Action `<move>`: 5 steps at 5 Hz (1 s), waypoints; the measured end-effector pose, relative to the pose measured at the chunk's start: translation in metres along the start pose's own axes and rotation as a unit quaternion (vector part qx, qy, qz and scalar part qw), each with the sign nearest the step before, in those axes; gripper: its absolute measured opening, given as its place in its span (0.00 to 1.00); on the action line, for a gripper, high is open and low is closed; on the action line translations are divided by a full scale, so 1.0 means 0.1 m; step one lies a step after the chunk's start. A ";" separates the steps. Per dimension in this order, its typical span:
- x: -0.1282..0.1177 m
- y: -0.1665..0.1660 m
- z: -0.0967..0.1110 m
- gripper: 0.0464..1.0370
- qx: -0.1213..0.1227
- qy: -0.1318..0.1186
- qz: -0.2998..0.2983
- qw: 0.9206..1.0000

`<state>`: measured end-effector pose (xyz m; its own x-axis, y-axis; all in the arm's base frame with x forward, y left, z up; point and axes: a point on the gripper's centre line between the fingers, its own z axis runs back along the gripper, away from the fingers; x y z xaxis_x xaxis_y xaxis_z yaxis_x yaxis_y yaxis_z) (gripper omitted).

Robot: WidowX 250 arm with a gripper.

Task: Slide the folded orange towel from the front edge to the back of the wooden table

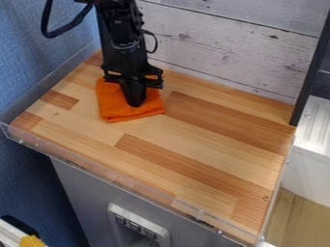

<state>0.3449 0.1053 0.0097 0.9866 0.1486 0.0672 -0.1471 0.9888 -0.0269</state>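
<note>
Nearest the camera: clear rim (116, 179), running along the front of the tabletop.

Wooden tabletop (199, 144): lying beneath the arm and the cloth.

Plank backboard (226, 53), whitish: standing along the tabletop's rear edge.

Blue wall (32, 58): rising at the view's left.

Grey cabinet front (84, 193): dropping below the clear rim.

White unit (312, 130), ridged on top: sitting at the view's right, beside the tabletop.

Robot arm (122, 53), black, single: hanging down from the top edge towards the rear left of the tabletop.

Orange cloth (122, 112), folded, roughly square: lying flat at the tabletop's rear left, showing no clear long axis. It is spreading directly under the gripper and around its tip, with its folded front edge facing the camera.

Switch panel (138, 226), pale: tilting in view on the cabinet front.

Gripper (134, 102), black: pointing down near the cloth's middle, touching it from above. Whether it is opening, closing or gripping fabric, one cannot tell.
</note>
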 end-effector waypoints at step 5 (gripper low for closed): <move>0.05 0.48 0.13 0.01 0.016 0.058 -0.089 0.994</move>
<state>0.3415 0.1542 0.0212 0.9984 -0.0300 -0.0475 0.0304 0.9995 0.0075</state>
